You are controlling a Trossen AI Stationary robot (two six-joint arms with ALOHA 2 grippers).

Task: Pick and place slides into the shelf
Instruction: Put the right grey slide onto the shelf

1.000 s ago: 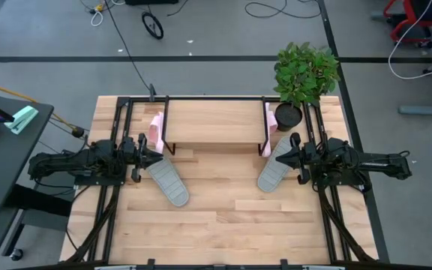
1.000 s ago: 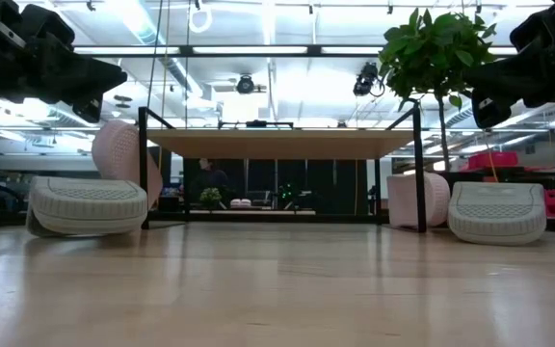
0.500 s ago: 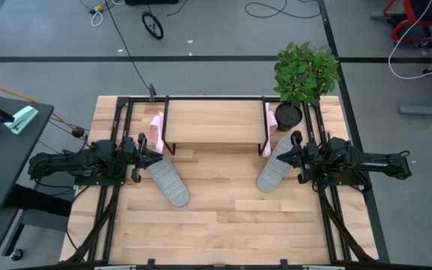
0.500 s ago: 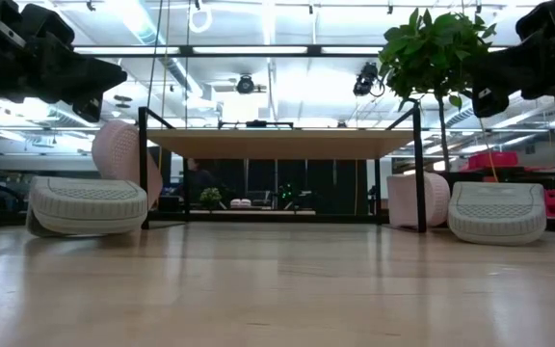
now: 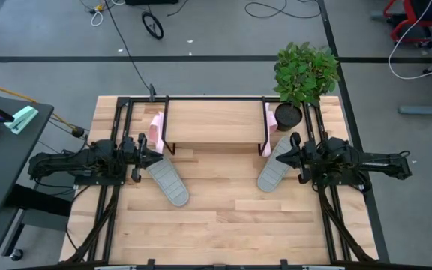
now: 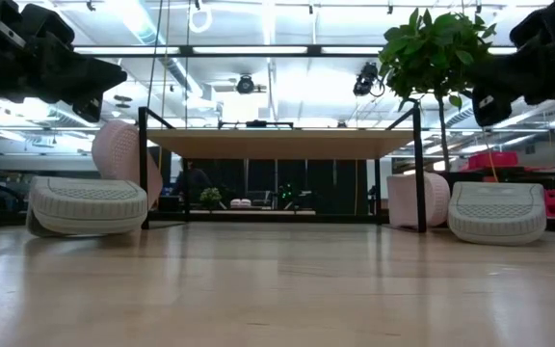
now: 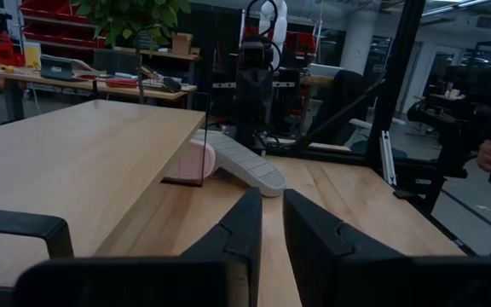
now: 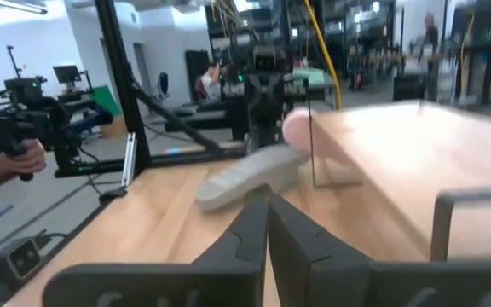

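Both arms raised, nothing held – left gripper [image 7: 271, 223] jaws at a narrow gap, right gripper [image 8: 268, 223] closed. Grey slides [image 5: 168, 182] [image 5: 275, 168] on table before shelf [image 5: 214, 122], pink pair [image 5: 156, 132] [image 5: 269, 127] against its legs – open wide before descending on a strap

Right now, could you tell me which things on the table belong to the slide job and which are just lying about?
Job: grey slides; pink slides; shelf.
Lying about: potted plant.
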